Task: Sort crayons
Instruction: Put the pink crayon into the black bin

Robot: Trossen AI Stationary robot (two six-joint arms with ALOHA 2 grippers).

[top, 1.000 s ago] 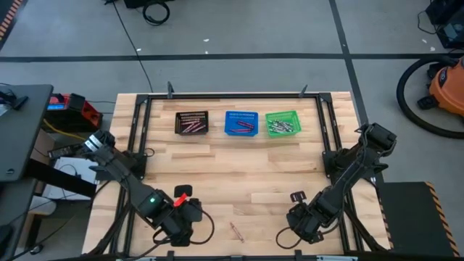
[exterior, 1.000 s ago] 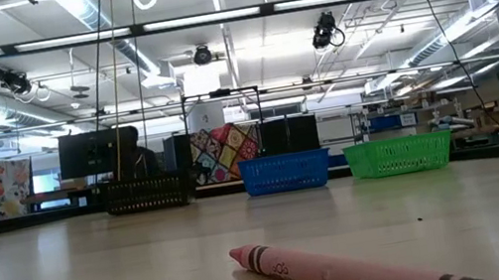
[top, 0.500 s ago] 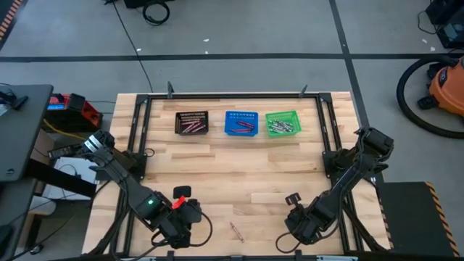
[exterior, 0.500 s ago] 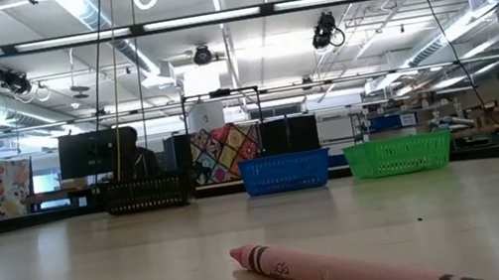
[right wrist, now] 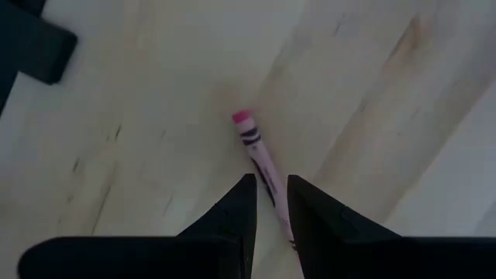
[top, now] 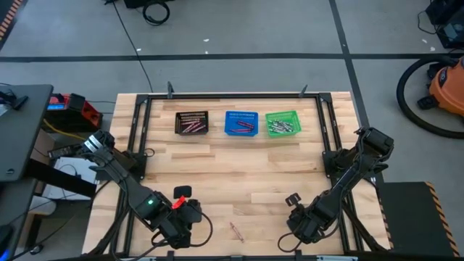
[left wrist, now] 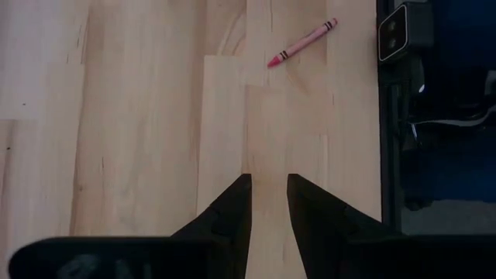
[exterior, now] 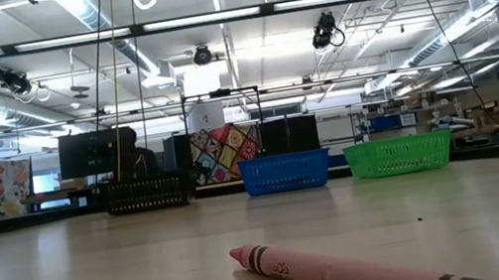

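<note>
A: Pink crayon (top: 235,231) lies by the counter's (top: 232,170) near edge, another to its right; the rest sit in three baskets (top: 241,123) at the far edge.

B: Grippers?

A: Left gripper (left wrist: 269,194) and right gripper (right wrist: 269,198) both slightly open, empty. The right seems to hover over the right-hand crayon.

B: Then it should lower, straddle, and close.

The crayon (exterior: 351,273) wrapper's print perhaps reads "carnation".
</note>
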